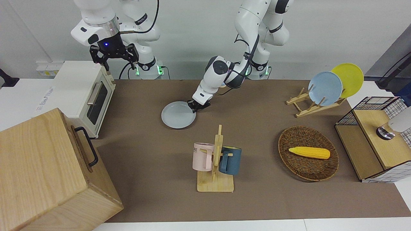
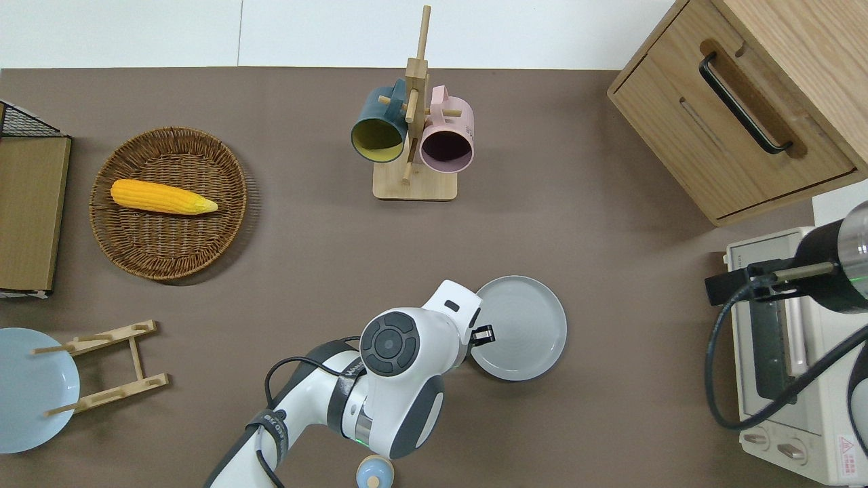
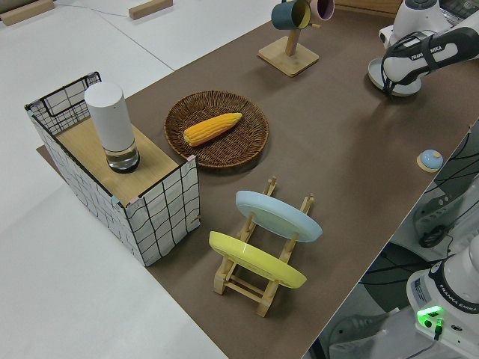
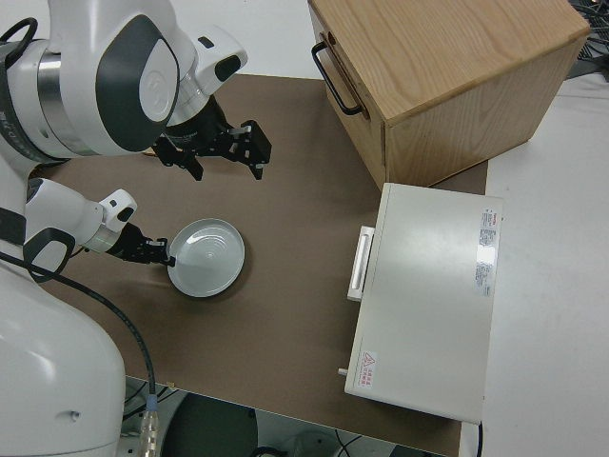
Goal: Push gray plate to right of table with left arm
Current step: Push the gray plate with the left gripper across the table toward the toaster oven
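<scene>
Gray plate (image 2: pixel 522 327) flat on the table (image 2: pixel 576 237), between the mug rack (image 2: pixel 413 135) and the toaster oven (image 2: pixel 786 352), nearer the robots than the rack. Left gripper (image 2: pixel 483 333) touches the rim at the plate's nine o'clock in the overhead view; its fingers are closed together. Plate sits past mid-table toward the right arm's end; bare matting lies at its three o'clock, so the push appears partly done. Right arm parked.
</scene>
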`<control>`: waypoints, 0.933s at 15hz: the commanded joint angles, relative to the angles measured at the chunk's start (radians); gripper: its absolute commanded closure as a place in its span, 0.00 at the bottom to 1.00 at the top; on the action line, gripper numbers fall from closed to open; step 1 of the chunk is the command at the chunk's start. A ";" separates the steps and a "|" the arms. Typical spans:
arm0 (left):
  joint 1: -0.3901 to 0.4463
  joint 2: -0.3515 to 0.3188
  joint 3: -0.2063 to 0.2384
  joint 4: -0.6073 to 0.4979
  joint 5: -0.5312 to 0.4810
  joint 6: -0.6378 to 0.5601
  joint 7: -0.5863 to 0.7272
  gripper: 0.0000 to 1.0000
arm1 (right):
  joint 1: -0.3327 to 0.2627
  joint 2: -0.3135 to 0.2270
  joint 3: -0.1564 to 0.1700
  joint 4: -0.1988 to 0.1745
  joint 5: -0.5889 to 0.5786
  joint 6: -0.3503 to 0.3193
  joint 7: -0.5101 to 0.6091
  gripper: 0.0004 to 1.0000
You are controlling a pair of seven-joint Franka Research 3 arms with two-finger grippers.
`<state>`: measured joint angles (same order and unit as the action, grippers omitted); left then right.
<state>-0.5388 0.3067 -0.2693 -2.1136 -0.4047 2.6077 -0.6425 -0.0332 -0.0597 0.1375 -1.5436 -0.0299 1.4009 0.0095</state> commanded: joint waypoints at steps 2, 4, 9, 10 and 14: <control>-0.043 0.065 0.009 0.066 -0.008 0.029 -0.034 0.51 | -0.024 -0.009 0.019 0.000 -0.008 -0.014 -0.008 0.00; -0.044 0.066 0.009 0.069 -0.003 0.025 -0.032 0.14 | -0.024 -0.009 0.019 0.000 -0.008 -0.014 -0.008 0.00; -0.037 -0.006 0.022 0.066 0.030 -0.119 -0.028 0.01 | -0.024 -0.009 0.019 0.000 -0.008 -0.016 -0.008 0.00; -0.026 -0.038 0.025 0.066 0.058 -0.180 -0.022 0.01 | -0.024 -0.009 0.019 0.000 -0.008 -0.014 -0.008 0.00; 0.054 -0.124 0.030 0.066 0.087 -0.342 0.029 0.01 | -0.024 -0.009 0.019 0.000 -0.008 -0.016 -0.008 0.00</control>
<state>-0.5414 0.2663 -0.2438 -2.0336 -0.3415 2.3837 -0.6584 -0.0332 -0.0597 0.1375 -1.5436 -0.0299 1.4009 0.0095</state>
